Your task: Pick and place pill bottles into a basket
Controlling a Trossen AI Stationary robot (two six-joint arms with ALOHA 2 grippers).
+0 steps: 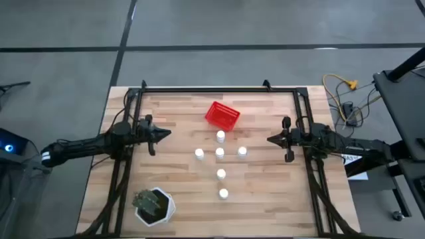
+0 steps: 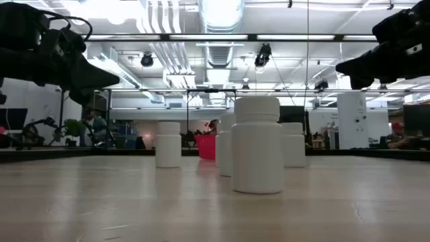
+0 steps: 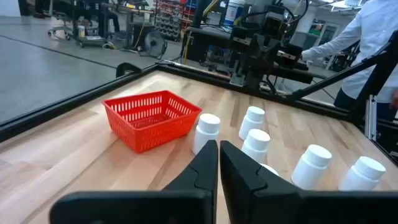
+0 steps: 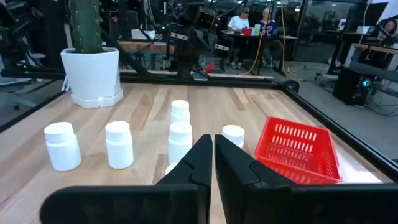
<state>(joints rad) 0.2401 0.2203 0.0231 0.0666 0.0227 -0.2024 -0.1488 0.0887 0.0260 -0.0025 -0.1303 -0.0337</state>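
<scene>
Six white pill bottles stand upright on the wooden table, in the middle: one (image 1: 220, 136) closest to the basket, a row of three (image 1: 199, 153) (image 1: 220, 153) (image 1: 242, 151), and two nearer the front (image 1: 221, 174) (image 1: 224, 194). The red basket (image 1: 222, 115) stands on the table behind them, turned at a slant; it also shows in the left wrist view (image 3: 152, 118) and the right wrist view (image 4: 298, 149). My left gripper (image 1: 167, 133) is shut and empty, above the table left of the bottles. My right gripper (image 1: 269, 139) is shut and empty, to their right.
A white hexagonal pot with a cactus (image 1: 154, 206) stands at the front left. A dark frame (image 1: 219, 89) runs along the table's far and side edges. Cables (image 1: 345, 99) lie off the right side. A person in a white sleeve (image 3: 367, 31) stands beyond the table.
</scene>
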